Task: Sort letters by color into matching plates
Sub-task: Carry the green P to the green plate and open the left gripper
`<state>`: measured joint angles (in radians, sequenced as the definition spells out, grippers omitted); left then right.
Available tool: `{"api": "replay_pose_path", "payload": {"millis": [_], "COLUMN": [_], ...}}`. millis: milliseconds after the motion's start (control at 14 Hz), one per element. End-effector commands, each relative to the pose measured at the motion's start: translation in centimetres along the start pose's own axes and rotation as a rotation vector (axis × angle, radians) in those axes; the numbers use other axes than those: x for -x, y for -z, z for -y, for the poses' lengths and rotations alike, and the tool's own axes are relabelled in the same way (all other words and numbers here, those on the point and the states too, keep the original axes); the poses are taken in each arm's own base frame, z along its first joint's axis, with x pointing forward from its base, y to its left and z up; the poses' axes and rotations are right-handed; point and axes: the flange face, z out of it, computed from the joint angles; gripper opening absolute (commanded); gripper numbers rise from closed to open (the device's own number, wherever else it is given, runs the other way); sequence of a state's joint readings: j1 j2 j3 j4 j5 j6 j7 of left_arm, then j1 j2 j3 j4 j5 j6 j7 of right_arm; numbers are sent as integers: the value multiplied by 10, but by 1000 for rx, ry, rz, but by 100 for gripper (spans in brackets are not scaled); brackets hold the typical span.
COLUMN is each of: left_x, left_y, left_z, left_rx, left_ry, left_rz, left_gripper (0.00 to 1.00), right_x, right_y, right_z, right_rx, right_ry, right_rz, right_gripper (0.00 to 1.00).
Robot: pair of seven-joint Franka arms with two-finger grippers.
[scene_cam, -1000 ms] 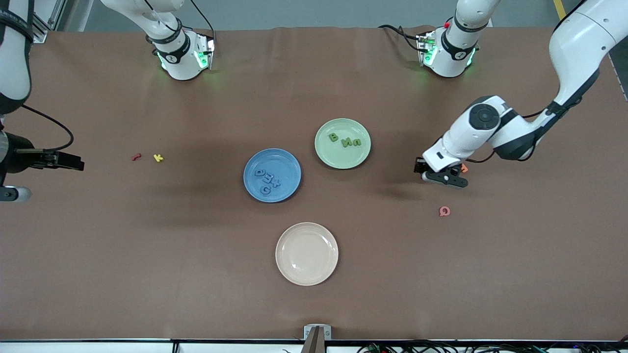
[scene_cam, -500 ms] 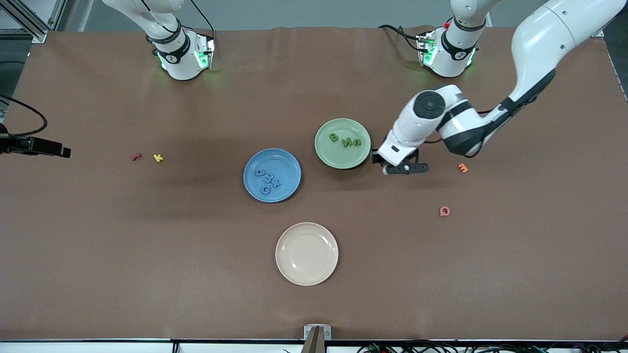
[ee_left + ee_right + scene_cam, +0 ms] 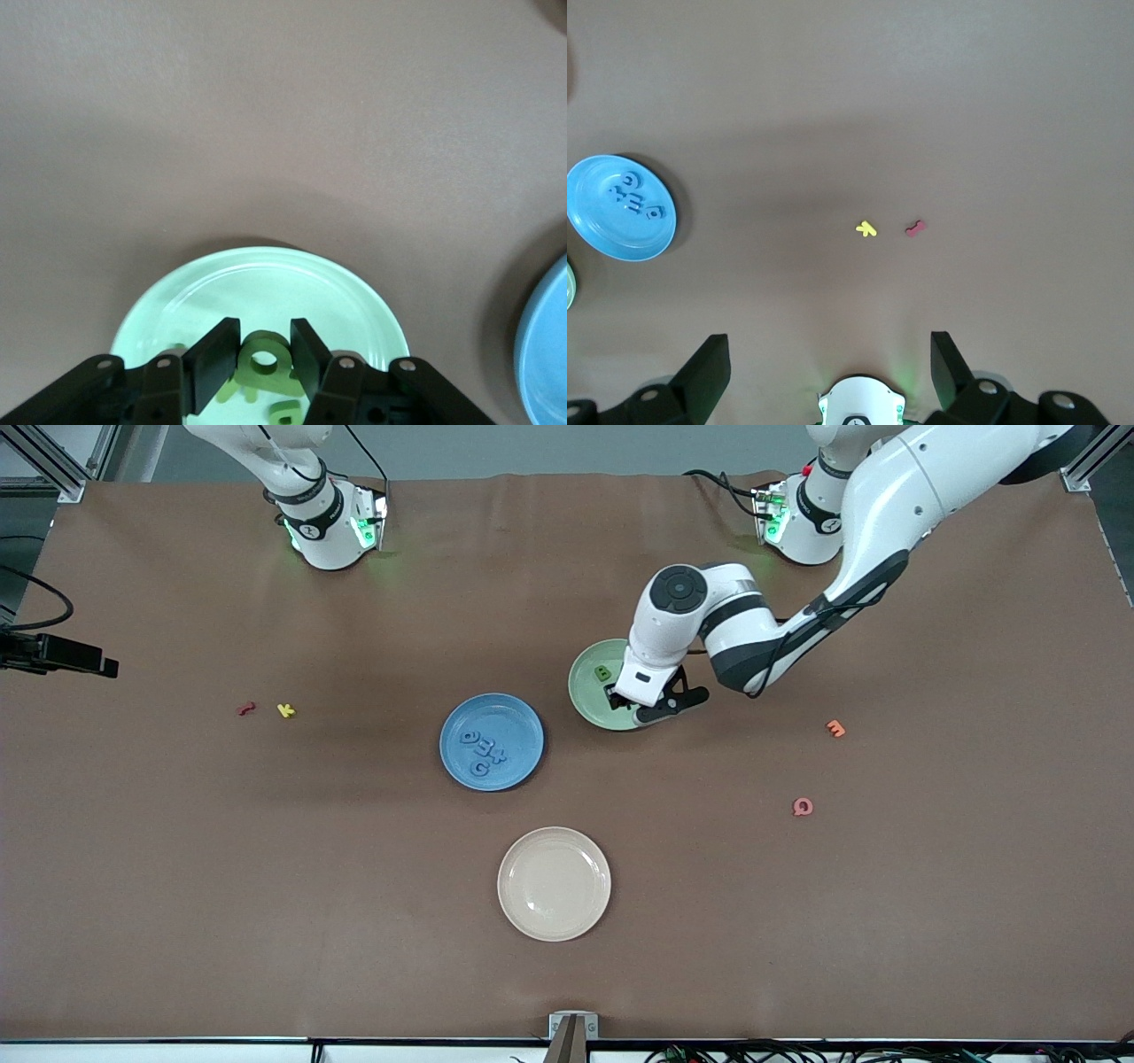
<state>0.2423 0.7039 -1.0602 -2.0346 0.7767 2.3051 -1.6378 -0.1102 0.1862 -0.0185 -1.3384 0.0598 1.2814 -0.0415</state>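
Fingers of left gripper clamp green letter over pale green plate, frame centre. Last green drop in hand; next: release. Right gripper spread, waiting.

A brown table carries three plates near its middle: a pale green plate, a blue plate beside it and nearer the front camera, and a cream plate nearer still. Toward the right arm's end lie a red letter and a yellow letter, just beside each other. Toward the left arm's end lie an orange letter and, nearer the front camera, a pink letter.
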Motion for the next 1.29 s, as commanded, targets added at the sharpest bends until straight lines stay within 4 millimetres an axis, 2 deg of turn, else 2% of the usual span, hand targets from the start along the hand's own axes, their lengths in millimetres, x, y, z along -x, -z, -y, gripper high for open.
{"api": "replay_pose_path", "payload": {"millis": [0,214,429,571,643,714,786,1071,1214], "left_x": [4,11,7,6,3,3,3,-11,-14], "left_y": [-4,-22,-26,-31,-32,-31,-31,-23,-19], "left_z": [-19,-29,-36,-37,-37,-37,-37,-32,-35], "left_rx": [-14,-33,-29,-33,-33,-32,-32,-30,-22], "left_ry": [55,83,91,95,99,99,97,104,99], "left_rz": [-14,-13,-16,-17,-19,-20,-20,-36,-53], "left_gripper": [28,28,28,30,42,83,100,100,100], "right_x": [23,31,36,36,36,36,37,42,53], "right_y": [-1,3,7,7,7,8,9,17,27], "right_z": [10,15,28,26,28,28,27,24,19], "right_rx": [26,32,81,80,81,81,79,63,58], "right_ry": [23,32,46,43,45,45,41,37,28], "right_rz": [-38,-69,-80,-81,-80,-84,-85,-104,-118], "right_gripper": [100,100,100,100,100,100,100,100,100]}}
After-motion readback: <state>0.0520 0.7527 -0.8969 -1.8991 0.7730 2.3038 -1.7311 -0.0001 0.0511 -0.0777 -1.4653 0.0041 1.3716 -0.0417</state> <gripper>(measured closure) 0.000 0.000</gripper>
